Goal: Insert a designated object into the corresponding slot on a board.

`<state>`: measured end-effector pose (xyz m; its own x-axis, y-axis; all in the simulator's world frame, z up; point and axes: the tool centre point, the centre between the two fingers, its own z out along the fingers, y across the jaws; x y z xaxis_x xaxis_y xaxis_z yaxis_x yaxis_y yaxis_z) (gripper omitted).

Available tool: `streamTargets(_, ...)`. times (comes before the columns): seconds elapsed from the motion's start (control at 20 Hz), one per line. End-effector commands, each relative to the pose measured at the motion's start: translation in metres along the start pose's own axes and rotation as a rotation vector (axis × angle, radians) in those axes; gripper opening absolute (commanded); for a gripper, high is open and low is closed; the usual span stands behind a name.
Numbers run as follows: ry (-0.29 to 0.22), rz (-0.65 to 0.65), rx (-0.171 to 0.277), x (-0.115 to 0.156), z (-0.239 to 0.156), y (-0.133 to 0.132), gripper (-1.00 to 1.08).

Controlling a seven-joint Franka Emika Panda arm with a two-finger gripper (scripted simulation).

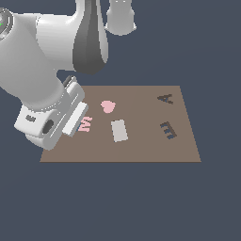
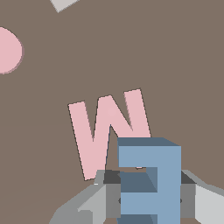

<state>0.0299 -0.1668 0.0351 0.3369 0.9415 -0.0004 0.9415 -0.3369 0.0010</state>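
Note:
In the wrist view my gripper (image 2: 148,200) is shut on the blue E-shaped block (image 2: 151,183), with a grey finger (image 2: 109,197) pressed against each side of it. The block sits over the brown board (image 2: 183,65), right beside the pink M (image 2: 109,131). In the exterior view the arm's hand (image 1: 56,117) hangs over the board's (image 1: 141,151) left end and hides the block and the fingers. The dark E-shaped slot (image 1: 168,130) lies empty near the exterior view's right edge of the board, far from the hand.
On the board are a pink M (image 1: 85,124), a pink heart (image 1: 108,106), a pale grey rectangular piece (image 1: 119,130) in the middle and a dark A-shaped recess (image 1: 165,98) behind the slot. The heart (image 2: 6,50) also shows in the wrist view.

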Motion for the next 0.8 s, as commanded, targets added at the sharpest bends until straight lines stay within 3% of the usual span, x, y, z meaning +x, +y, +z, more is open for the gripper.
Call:
streamTargets(0.0, 0.000, -0.118, 0.000, 0.014, -0.001, 0.016, -1.00)
streamTargets(0.35, 0.001, -0.445, -0.001, 0.062, -0.001, 0.049, -1.00)
streamTargets(0.75, 0.001, -0.769, -0.001, 0.119, -0.002, 0.065, -1.00)
